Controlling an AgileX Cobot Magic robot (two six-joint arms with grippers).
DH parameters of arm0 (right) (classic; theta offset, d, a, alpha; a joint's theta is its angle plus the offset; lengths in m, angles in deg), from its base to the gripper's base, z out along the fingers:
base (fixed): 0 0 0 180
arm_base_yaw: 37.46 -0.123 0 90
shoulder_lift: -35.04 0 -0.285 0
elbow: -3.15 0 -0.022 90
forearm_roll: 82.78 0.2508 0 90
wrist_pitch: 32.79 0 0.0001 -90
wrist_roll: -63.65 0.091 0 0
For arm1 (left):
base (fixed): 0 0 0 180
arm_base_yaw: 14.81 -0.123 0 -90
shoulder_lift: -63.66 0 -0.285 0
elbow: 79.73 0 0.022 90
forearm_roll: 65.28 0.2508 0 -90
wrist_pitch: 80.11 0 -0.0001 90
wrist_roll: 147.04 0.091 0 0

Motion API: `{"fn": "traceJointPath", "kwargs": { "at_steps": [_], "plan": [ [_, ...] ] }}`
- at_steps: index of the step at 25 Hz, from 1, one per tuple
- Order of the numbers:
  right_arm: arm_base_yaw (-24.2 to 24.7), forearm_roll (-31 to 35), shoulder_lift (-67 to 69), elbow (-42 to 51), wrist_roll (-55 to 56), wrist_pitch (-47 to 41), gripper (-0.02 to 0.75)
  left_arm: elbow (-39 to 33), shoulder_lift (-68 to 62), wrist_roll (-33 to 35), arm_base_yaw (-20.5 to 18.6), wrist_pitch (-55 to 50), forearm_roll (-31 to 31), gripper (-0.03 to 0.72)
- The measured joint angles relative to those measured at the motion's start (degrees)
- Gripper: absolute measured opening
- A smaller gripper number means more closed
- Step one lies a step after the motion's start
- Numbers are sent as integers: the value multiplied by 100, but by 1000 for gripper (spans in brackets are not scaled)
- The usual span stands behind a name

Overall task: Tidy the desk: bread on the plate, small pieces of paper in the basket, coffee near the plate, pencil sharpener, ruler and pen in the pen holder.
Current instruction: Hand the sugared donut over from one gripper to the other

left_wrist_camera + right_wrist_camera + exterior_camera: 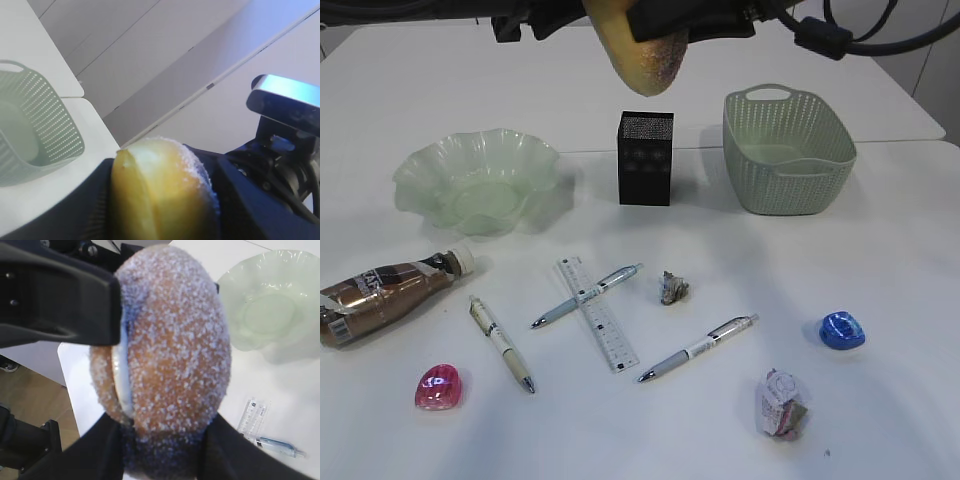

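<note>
Below the right gripper we see a white desk, and past its edge, lower and to the side, a warm brown wood-look floor. Beyond the left gripper a wall of pale grey panels rises, crossed by thin straight seams, one with a small dark fitting on it. In the exterior view a second white table stands behind the grippers, butted against the desk with a narrow dark joint showing on the right. Past its far corner we make out a grey surface. The light is soft and even, leaving only faint, blurred shadows on the desktop.
</note>
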Motion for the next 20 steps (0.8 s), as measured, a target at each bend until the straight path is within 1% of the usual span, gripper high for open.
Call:
{"fn": "traceJointPath", "kwargs": {
  "at_steps": [3, 5, 18, 20],
  "plan": [
    [0, 0, 0, 0, 0, 0, 299, 0, 0, -11, 3, 9, -26, 342],
    [0, 0, 0, 0, 0, 0, 299, 0, 0, -20, 12, 9, -36, 316],
    [0, -8, 0, 0, 99, 0, 299, 0, -13, -32, 12, 13, -39, 304],
    [0, -40, 0, 0, 160, 0, 344, 0, -13, -32, 12, 13, -39, 304]
  ]
}}
